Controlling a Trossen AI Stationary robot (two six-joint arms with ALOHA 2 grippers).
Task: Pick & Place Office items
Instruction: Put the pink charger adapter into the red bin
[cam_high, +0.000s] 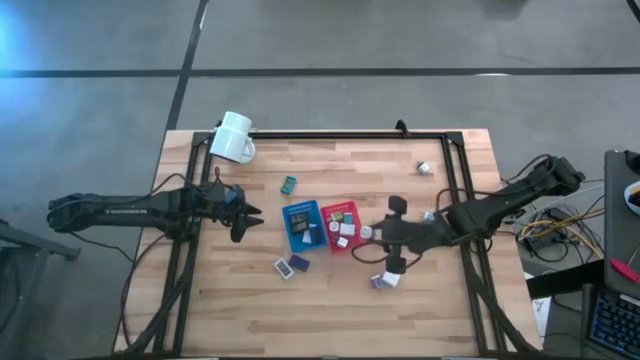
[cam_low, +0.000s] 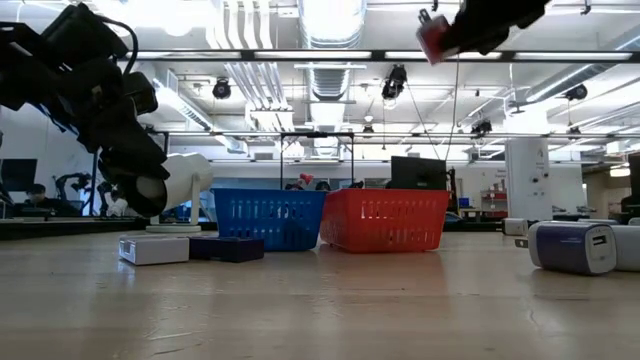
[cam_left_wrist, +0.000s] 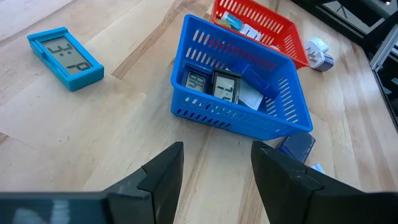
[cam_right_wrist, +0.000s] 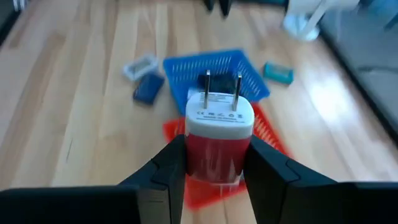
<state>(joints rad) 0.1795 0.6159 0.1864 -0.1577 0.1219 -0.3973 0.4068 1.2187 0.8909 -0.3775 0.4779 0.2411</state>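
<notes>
My right gripper is shut on a red and white plug adapter and hangs over the red tray, high above the table in the low view. My left gripper is open and hovers left of the blue tray, touching nothing. The blue tray holds flat dark and white pieces. A teal flat piece lies on the wood beyond it. A white piece and a dark blue piece lie near the blue tray. Purple and white pieces lie on the table nearer than my right gripper. My right gripper pinches the adapter's red body between its two fingers, one on each side. The white end with two metal prongs sticks out beyond the fingertips. The fingers come from the table's right, slanting down. The adapter is lifted clear, above the red tray.
A big white mug lies near the far left corner. A small white piece sits toward the far right. A black frame runs along the far edge and both sides. Bare wood stretches along the near edge.
</notes>
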